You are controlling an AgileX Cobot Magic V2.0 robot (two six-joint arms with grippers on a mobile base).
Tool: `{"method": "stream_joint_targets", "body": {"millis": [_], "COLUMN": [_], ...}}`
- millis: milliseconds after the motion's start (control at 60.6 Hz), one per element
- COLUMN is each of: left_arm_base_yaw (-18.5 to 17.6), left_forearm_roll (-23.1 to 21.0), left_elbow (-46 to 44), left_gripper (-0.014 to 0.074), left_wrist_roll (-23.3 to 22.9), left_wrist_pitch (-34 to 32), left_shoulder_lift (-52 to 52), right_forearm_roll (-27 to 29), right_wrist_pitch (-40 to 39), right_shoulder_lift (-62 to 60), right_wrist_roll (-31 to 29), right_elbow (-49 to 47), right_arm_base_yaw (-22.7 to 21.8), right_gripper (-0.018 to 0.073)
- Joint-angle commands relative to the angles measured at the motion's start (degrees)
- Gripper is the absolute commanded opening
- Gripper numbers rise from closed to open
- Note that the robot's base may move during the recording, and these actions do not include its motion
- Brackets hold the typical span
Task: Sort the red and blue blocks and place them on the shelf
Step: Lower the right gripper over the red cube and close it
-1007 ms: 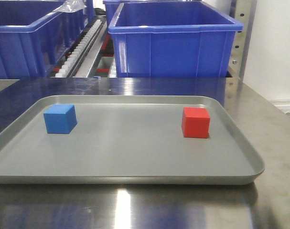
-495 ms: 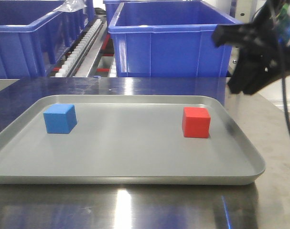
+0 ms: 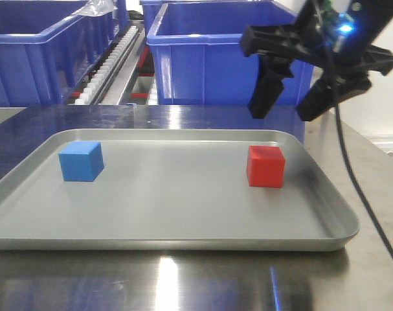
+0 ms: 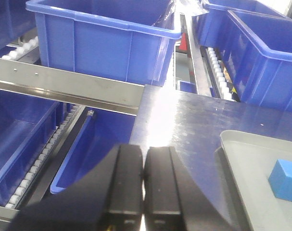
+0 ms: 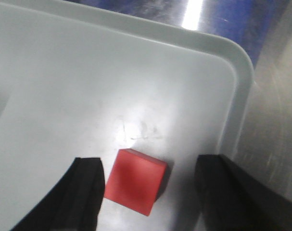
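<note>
The red block [image 3: 265, 166] sits at the right of a grey tray [image 3: 170, 194], and the blue block [image 3: 81, 161] at its left. My right gripper [image 3: 285, 111] hangs open above the red block without touching it. In the right wrist view the red block [image 5: 135, 181] lies between the spread fingers [image 5: 85, 192], nearer the left one. My left gripper [image 4: 144, 150] is shut on nothing, over the table's left end, with the blue block [image 4: 285, 179] far to its right. The shelf [image 4: 64, 86] shows its steel rail and roller tracks [image 3: 109, 61].
Large blue bins [image 3: 232, 55] stand on the shelf right behind the tray, and more bins [image 4: 102, 43] fill the tiers to the left. The tray's raised rim [image 5: 242, 86] runs close beside the red block. The steel table [image 3: 371, 168] carries the tray.
My right gripper came in from the right edge and moved left, and now hangs above the red block. Neither block has moved.
</note>
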Motion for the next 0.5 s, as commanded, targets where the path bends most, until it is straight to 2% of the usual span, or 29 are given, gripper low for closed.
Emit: {"method": "stream_joint_targets", "body": {"millis": [0,248,479], "left_arm_base_yaw": [-0.02,-0.02,-0.02], "left_forearm_roll": [-0.05,-0.05,-0.05], "left_elbow": [1.23,1.23,1.23], "left_gripper": [0.0136,0.0136,0.0136], "left_wrist_roll": [0.24,0.24,0.24], "left_wrist_pitch": [-4.91,-4.91,-4.91], "left_shoulder_lift": [-0.92,-0.92,-0.92], "right_forearm_roll": [-0.42,-4.12,-5.01], "right_wrist_pitch": [0.47,6.75,7.04], "right_shoulder_lift": [-0.31,4.73,6.79], "right_wrist_roll": [-0.20,-0.20,-0.13], "right_elbow": [-4.14,-8.67,-8.82], "right_arm_base_yaw": [0.66,2.78,2.98], "right_gripper": [0.0505,0.0505,0.0505]}}
